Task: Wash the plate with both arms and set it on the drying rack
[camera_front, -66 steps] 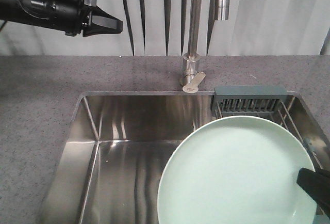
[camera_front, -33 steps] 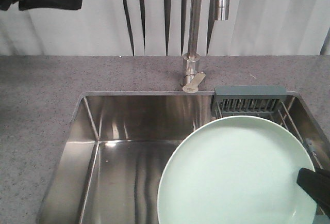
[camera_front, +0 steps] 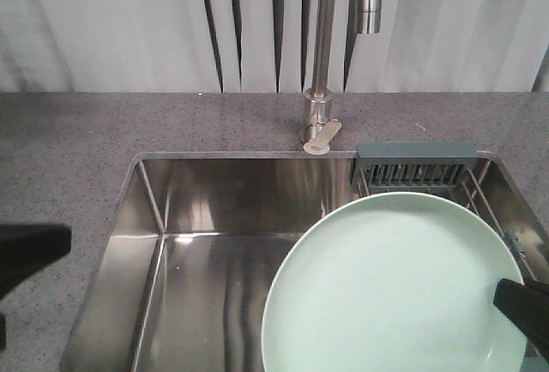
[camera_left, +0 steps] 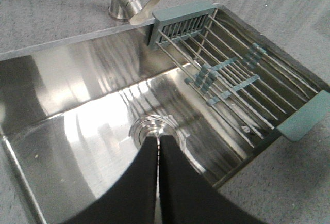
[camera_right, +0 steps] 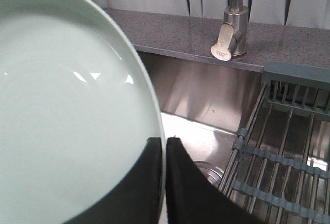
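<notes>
The pale mint-green plate (camera_front: 395, 286) hangs tilted over the right half of the steel sink, in front of the drying rack (camera_front: 416, 166). My right gripper (camera_right: 165, 141) is shut on the plate's (camera_right: 67, 105) rim, one finger on each face; one dark finger (camera_front: 523, 308) shows at the plate's lower right edge. My left gripper (camera_left: 158, 140) is shut with nothing in it, above the sink and pointing toward the drain (camera_left: 152, 128). A dark part of the left arm (camera_front: 30, 256) shows at the left edge of the front view, apart from the plate.
The steel sink basin (camera_front: 214, 252) is set in a grey speckled counter (camera_front: 69, 132). A tall faucet (camera_front: 322, 63) with a flat lever stands behind it. The wire rack (camera_left: 232, 79) spans the sink's right side, with a slotted box at the back.
The left arm left the upper left of the front view and now shows low at the left edge. The plate and the right gripper have stayed put.
</notes>
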